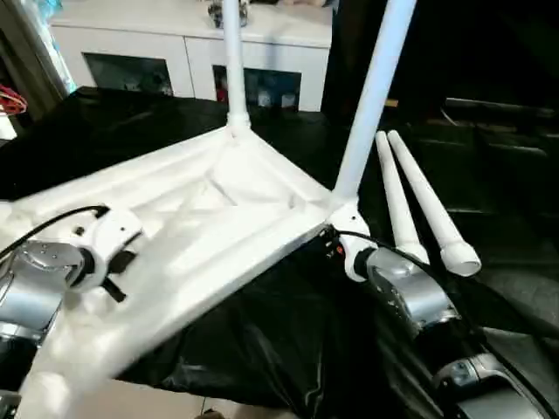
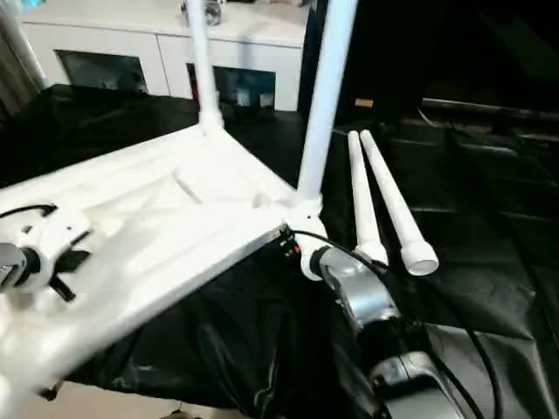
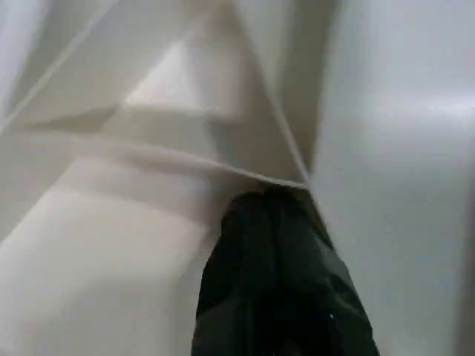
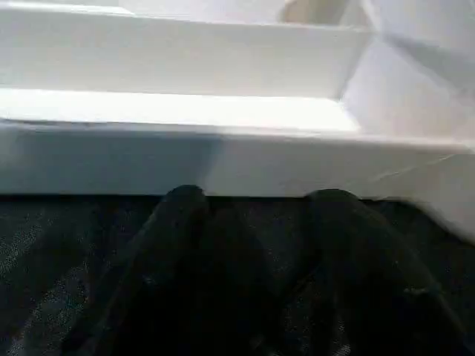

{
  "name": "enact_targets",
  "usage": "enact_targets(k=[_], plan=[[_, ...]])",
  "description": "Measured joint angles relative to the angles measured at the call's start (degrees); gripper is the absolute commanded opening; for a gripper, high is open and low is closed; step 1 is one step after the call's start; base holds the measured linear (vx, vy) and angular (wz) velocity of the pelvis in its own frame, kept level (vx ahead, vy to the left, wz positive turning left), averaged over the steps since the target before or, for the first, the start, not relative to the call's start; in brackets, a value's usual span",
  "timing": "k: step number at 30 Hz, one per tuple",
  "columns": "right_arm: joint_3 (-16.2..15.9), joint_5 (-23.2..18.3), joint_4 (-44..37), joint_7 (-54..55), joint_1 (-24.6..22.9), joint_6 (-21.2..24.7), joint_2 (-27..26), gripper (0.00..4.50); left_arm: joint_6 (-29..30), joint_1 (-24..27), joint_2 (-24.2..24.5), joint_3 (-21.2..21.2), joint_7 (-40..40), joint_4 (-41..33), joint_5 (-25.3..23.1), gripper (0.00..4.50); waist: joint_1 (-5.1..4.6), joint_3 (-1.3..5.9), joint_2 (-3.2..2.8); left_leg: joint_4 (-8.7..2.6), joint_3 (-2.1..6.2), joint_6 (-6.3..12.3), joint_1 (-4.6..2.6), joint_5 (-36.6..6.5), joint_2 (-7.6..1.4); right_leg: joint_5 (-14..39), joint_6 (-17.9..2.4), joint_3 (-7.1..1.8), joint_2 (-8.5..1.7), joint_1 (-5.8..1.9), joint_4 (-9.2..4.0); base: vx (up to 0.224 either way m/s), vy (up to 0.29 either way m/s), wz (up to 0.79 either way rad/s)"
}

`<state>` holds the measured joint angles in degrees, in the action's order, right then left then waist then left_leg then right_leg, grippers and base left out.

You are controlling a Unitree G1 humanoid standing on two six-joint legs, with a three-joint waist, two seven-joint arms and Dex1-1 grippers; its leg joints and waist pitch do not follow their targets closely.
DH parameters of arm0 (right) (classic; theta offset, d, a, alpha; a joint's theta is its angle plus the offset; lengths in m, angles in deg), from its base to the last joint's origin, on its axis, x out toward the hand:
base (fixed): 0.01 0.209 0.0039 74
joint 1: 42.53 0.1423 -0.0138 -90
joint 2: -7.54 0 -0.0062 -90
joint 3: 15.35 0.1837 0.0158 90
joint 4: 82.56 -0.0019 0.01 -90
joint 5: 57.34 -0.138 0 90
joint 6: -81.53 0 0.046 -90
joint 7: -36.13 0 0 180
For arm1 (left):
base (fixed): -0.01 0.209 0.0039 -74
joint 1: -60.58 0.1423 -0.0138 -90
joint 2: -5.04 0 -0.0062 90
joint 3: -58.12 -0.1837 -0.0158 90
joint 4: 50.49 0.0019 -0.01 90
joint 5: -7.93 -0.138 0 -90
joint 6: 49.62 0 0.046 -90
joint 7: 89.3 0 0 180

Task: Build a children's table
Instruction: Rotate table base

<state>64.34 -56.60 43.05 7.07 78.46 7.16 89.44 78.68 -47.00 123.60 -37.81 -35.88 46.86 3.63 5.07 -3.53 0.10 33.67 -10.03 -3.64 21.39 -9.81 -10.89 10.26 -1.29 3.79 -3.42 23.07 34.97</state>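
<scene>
On the black-draped counter (image 1: 262, 349) your upturned table top (image 1: 201, 227) carries two fitted legs (image 1: 371, 96), two loose legs (image 1: 419, 205) beside; left gripper (image 3: 278, 211) jaws closed empty, right gripper (image 4: 252, 204) jaws parted at its edge.

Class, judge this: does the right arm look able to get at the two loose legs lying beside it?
Probably yes: the loose legs lie uncovered on the black cloth just beside the right gripper, with nothing between them.

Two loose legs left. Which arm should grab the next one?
Right, probably. The two loose tapered white plastic legs lie on the black cover beside the right pincer, which sits at the upside-down white table top's right corner. The left pincer is over the ribbed underside, farther away.
</scene>
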Motion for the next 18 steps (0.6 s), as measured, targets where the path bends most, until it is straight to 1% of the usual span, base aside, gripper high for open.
enact_targets(k=[2, 5, 8, 9, 12, 13, 14, 15, 17, 18], plan=[[0.1, 0.0, 1.3, -0.1, 0.5, -0.6, -0.2, 2.28, -0.2, 1.4, 1.4, -0.8, 4.1, -3.0, 2.1, 0.00, -0.14, 0.00, 0.02, 0.00, -0.02, 0.00, 0.00, 0.0, 0.00, 0.0, 0.0, -0.02, 0.00, 0.01, -0.01, 0.000, 0.000, 0.00], [0.5, 0.0, 2.4, -0.3, 0.8, -1.6, -0.7, 1.94, -0.1, 2.8, 1.7, -1.3, 8.9, -6.7, 5.8, 0.00, -0.19, -0.01, 0.05, -0.01, -0.02, 0.00, -0.02, 0.0, -0.01, 0.0, 0.0, -0.03, 0.02, 0.04, 0.03, 0.000, 0.000, 0.00], [0.4, -0.1, 3.2, -1.5, 0.8, -2.7, -1.1, 1.82, 0.7, 3.6, 1.5, -1.7, 12.3, -9.9, 9.1, 0.00, -0.28, -0.06, 0.14, -0.04, -0.02, -0.02, -0.05, 0.0, -0.01, 0.0, 0.0, -0.02, 0.02, 0.04, 0.08, 0.000, 0.000, 0.00], [0.3, -0.1, 3.3, -2.0, 0.8, -3.0, -1.3, 1.54, 0.8, 3.5, 1.0, -1.9, 12.8, -10.7, 9.7, 0.00, -0.30, -0.07, 0.18, -0.04, -0.02, -0.03, -0.07, 0.0, -0.01, 0.0, 0.0, -0.02, 0.03, 0.04, 0.10, 0.000, 0.000, 0.00], [0.0, -0.2, 3.8, -3.2, 0.8, -4.0, -2.4, 1.46, 1.3, 2.7, -0.9, -2.7, 13.2, -11.6, 10.4, 0.00, -0.37, -0.08, 0.22, -0.03, -0.02, -0.04, -0.10, 0.0, -0.01, 0.0, -0.1, -0.03, 0.03, 0.04, 0.13, 0.000, 0.000, 0.00], [-0.1, -0.2, 3.8, -3.6, 0.8, -4.4, -2.5, 1.24, 1.3, 2.0, -1.8, -3.2, 13.0, -11.4, 10.3, 0.00, -0.32, -0.07, 0.23, -0.03, -0.02, -0.04, -0.11, 0.0, -0.01, 0.0, -0.1, -0.03, 0.03, 0.02, 0.13, 0.000, 0.000, 0.00], [-0.1, -0.3, 3.8, -3.8, 0.8, -4.8, -2.6, 1.24, 1.2, 1.6, -2.5, -3.5, 12.8, -11.4, 10.3, 0.00, -0.29, -0.06, 0.26, -0.03, -0.02, -0.05, -0.11, 0.0, -0.01, 0.0, -0.1, -0.03, 0.02, 0.02, 0.13, 0.000, 0.000, 0.00], [-0.1, -0.3, 3.8, -4.0, 0.9, -5.2, -2.8, 1.04, 1.0, 1.2, -3.2, -4.0, 12.4, -11.4, 10.3, 0.00, -0.31, -0.02, 0.32, -0.02, -0.02, -0.05, -0.14, 0.0, -0.01, 0.0, -0.1, -0.03, 0.03, 0.00, 0.15, 0.000, 0.000, 0.00], [-0.1, -0.3, 3.8, -4.0, 0.9, -5.7, -3.0, 1.04, -0.1, 0.3, -4.8, -4.6, 11.6, -10.3, 10.1, 0.00, -0.26, -0.01, 0.34, -0.03, -0.02, -0.05, -0.15, 0.0, -0.01, 0.0, -0.1, -0.03, 0.02, -0.01, 0.15, 0.000, 0.000, 0.00], [0.2, -0.3, 3.8, -4.0, 0.9, -6.0, -2.9, 0.96, -1.4, -1.0, -6.3, -5.3, 10.9, -8.6, 9.6, 0.00, -0.13, -0.01, 0.34, -0.03, -0.03, -0.05, -0.16, 0.0, -0.01, 0.0, -0.1, -0.03, 0.02, -0.02, 0.15, 0.000, 0.000, 0.00]])
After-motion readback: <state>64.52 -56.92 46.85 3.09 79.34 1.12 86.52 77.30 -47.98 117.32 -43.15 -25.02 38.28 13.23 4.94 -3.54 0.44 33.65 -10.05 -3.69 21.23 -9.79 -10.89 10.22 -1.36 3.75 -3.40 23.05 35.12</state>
